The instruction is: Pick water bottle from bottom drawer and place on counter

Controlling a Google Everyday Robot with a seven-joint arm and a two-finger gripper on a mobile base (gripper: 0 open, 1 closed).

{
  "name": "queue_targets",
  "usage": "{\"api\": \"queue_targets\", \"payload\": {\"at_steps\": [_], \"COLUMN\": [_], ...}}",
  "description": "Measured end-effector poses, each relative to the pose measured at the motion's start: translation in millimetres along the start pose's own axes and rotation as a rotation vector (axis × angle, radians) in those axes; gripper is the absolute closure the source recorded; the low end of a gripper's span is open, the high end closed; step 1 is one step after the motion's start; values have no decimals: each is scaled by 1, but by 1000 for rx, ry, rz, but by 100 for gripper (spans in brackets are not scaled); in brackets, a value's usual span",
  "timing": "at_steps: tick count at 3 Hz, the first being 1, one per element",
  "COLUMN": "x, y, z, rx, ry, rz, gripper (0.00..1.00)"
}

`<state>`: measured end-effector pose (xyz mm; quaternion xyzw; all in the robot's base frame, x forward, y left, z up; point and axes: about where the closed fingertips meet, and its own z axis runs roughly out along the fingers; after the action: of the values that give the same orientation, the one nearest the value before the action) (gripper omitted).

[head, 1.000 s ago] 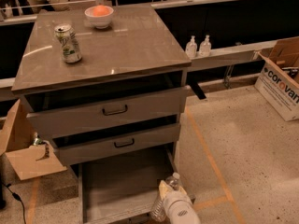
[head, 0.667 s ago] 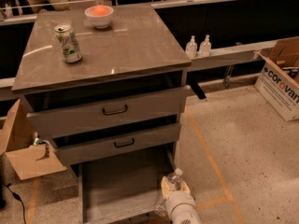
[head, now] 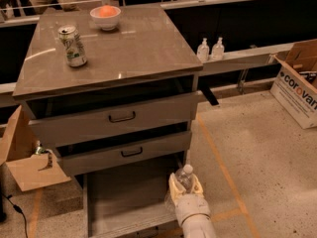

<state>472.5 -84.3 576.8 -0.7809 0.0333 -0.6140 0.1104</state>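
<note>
Over grey bottom drawer (head: 124, 195): gripper (head: 184, 181) clasps crinkled clear water bottle (head: 186, 172).

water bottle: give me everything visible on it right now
The water bottle is small, clear crinkled plastic with a white cap, roughly upright. The gripper, at the right front of the open bottom drawer, is shut on its sides with cream fingers. The bottle is clear of the drawer floor.
</note>
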Motion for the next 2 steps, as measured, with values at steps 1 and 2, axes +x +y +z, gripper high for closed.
{"api": "queue_targets", "payload": {"at_steps": [1,2], "x": [46,46], "y": [-20,-19], "z": [0,-1], "rx": [4,1], "ry": [80,77], "rz": [-77,-78], "gripper": [100,100]}}
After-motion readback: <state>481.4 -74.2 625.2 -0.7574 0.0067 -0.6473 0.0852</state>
